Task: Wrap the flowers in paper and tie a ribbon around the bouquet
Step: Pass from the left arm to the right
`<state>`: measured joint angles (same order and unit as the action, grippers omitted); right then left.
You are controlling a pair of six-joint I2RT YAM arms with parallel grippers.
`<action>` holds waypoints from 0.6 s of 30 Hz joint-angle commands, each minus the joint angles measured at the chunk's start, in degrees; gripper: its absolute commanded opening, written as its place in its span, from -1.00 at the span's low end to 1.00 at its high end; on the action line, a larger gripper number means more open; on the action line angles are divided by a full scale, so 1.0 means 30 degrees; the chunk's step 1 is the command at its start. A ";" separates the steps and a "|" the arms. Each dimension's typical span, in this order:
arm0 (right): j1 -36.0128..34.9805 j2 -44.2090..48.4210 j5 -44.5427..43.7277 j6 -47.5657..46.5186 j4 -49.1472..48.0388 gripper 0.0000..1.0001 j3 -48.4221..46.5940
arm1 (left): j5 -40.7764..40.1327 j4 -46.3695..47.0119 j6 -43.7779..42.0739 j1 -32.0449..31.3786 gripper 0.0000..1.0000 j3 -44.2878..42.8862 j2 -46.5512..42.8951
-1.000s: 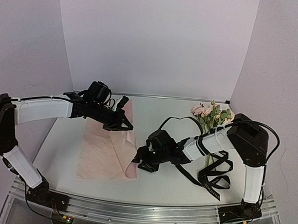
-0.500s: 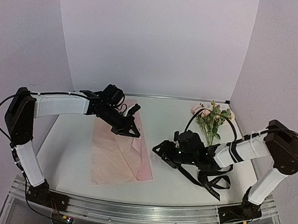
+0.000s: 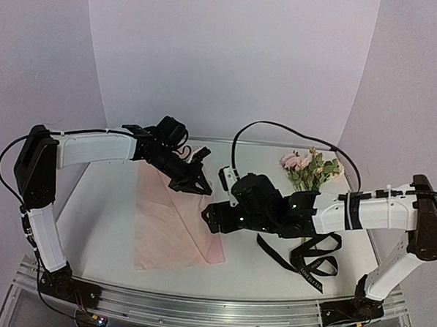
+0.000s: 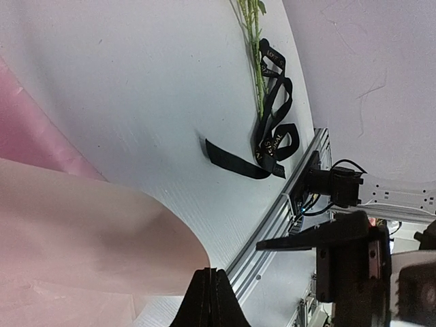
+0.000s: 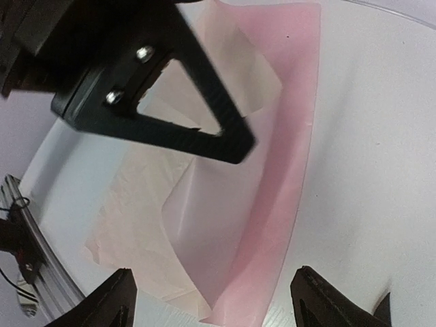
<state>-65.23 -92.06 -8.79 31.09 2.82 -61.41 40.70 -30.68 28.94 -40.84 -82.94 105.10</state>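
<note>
The left pincer (image 3: 193,183) is fully closed on a raised fold of the paper (image 3: 160,226). In the left wrist view its two fingers (image 4: 210,300) meet in a single point with the pale sheet (image 4: 82,225) curving up into them. The right wrist view shows the same triangular fingers (image 5: 204,129) holding a lifted flap above the flat part of the sheet (image 5: 272,170).

The right pincer (image 3: 214,222) stands wide open and holds nothing. Its two fingertips sit at the lower left and lower right of its own camera view, with the pincer (image 5: 212,276) just above the paper's right edge.

The paper lies on the left-centre of the tabletop (image 3: 249,271). Its far right portion is lifted and folded toward the middle, while the near part rests flat.

The flowers (image 3: 310,170) lie at the far right of the tabletop, well apart from the paper, blooms toward the back wall. The right arm crosses over their stems (image 4: 253,41).

The ribbon (image 3: 312,256) lies in loose loops at the near end of the stems, overlapping them (image 4: 272,136).
</note>
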 commanded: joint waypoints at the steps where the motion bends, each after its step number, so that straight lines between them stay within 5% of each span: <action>1: -0.0860 -0.1797 -0.2917 -0.3392 0.3092 0.50 -0.2089 | 0.0659 -0.0374 0.0314 -0.0068 -1.00 -0.0943 0.0082; 9: -0.0991 -0.3701 -0.5637 -0.3935 0.4265 0.16 -0.4237 | 0.0508 -0.0451 0.0416 -0.0068 -1.00 -0.0645 -0.0296; 12: -0.1000 -0.3995 -0.6017 -0.3909 0.4307 -0.15 -0.4770 | 0.0385 -0.0390 0.0479 -0.0048 -0.92 -0.0412 -0.0453; 15: -0.0999 -0.4168 -0.6078 -0.3727 0.4333 -0.66 -0.5097 | 0.0002 0.0076 0.0938 -0.0024 -0.68 -0.0001 -0.0968; 17: -0.0999 -0.4201 -0.5916 -0.3414 0.4324 -0.99 -0.5230 | -0.0482 0.0654 0.1484 0.0094 -0.21 0.0456 -0.1571; 18: -0.0995 -0.4190 -0.5831 -0.3141 0.4333 -1.00 -0.5273 | -0.0799 0.0944 0.1770 0.0190 -0.10 0.0731 -0.1926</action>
<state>-68.18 -103.95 -24.17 19.99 15.50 -74.45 40.93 -30.96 31.28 -40.83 -82.79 104.84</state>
